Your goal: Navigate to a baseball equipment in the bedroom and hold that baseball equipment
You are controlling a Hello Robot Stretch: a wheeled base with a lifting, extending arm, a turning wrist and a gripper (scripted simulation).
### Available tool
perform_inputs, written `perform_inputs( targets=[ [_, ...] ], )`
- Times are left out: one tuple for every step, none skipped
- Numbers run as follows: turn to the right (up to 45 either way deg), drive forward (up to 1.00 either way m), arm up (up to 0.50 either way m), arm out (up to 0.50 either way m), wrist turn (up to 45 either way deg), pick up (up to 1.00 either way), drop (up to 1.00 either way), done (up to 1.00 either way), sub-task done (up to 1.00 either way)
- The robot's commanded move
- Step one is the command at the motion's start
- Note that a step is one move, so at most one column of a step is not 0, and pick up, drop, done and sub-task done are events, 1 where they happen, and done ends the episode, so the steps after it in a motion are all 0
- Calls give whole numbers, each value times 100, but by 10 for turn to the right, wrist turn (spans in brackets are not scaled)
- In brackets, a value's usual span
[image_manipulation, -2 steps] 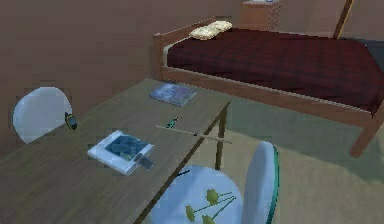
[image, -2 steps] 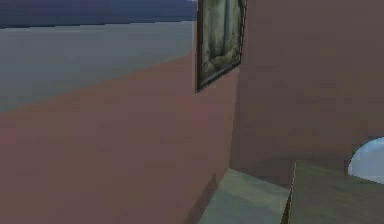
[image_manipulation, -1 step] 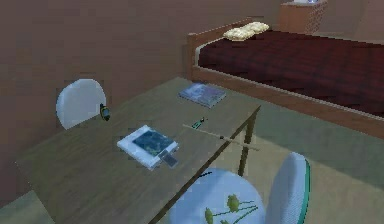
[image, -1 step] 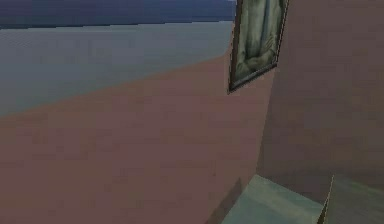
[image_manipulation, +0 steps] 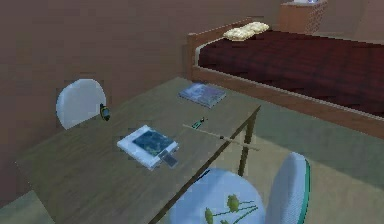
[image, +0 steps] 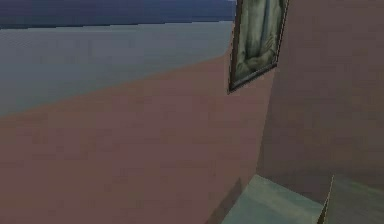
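Arrival in the bedroom looked done, desk (image_manipulation: 90,165) and bed (image_manipulation: 300,62) beside us; holding the baseball equipment remained; gripper's state we couldn't tell.

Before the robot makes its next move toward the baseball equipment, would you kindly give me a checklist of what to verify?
1. In the bedroom: ok, a bed with pillows stands beyond the desk.
2. Way ahead free: not ok, a wall with a picture stands close in the forward view.
3. Sighting of baseball equipment: cannot tell; the desk bears two books and thin things too small to name.
4. Space on the arm side: probably not ok, a white chair stands close by the desk.
5. Floor between desk and bed: ok, bare.
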Motion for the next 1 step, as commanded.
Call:
perform_inputs(
  targets=[
    [0,0,32,0,0,0,0,0,0]
  ],
)
